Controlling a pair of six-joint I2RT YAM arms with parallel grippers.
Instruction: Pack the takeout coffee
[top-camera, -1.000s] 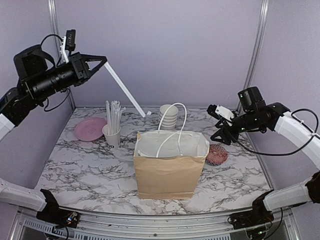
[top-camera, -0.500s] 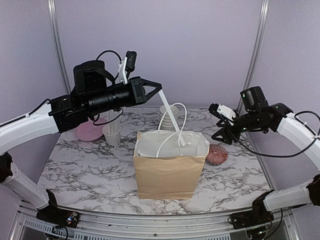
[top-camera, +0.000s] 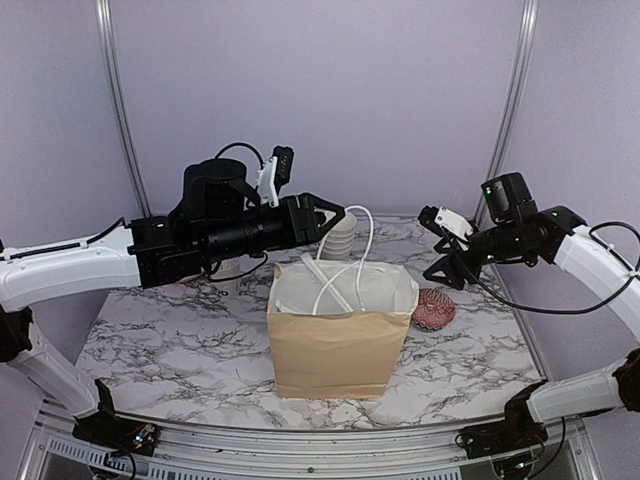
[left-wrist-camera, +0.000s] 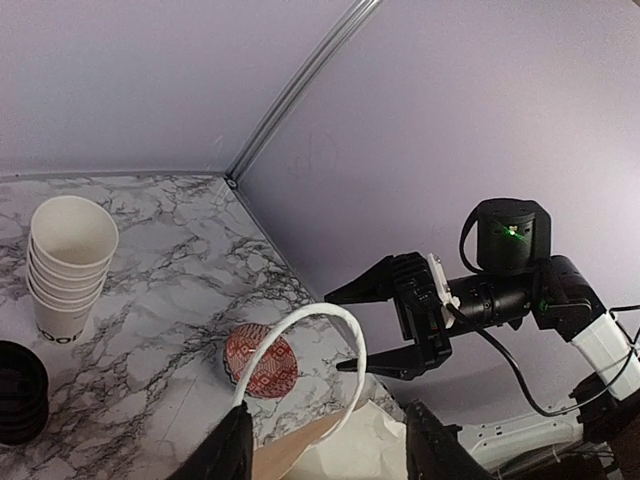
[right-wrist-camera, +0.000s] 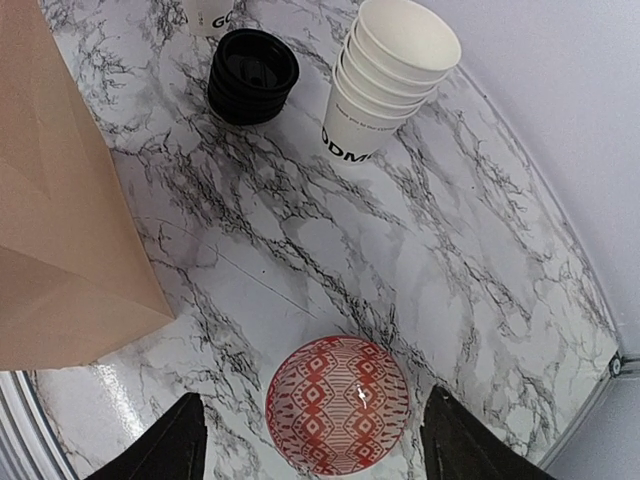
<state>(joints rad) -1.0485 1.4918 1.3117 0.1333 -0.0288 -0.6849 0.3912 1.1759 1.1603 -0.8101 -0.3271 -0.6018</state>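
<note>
The left fingers (left-wrist-camera: 228, 455) hang wide and empty astride the handle loop (left-wrist-camera: 300, 314) of the brown bag (top-camera: 335, 345). The right fingers (right-wrist-camera: 180, 445), wide too, wait clear above the red bowl (right-wrist-camera: 337, 405) at the bag's 3 o'clock. No lidded coffee shows — perhaps hidden inside.

Between my right fingers (right-wrist-camera: 165, 450) I see a red patterned bowl (right-wrist-camera: 338, 405) lying on the marble table (right-wrist-camera: 470, 290). Beyond their tips, a stack of lidless white cups (right-wrist-camera: 385, 85) stands just beside a stack of black lids (right-wrist-camera: 252, 75). The brown bag (right-wrist-camera: 60, 220) stands beside one finger. Its white handle (left-wrist-camera: 305, 335) arches between my left fingers (left-wrist-camera: 228, 455).
</note>
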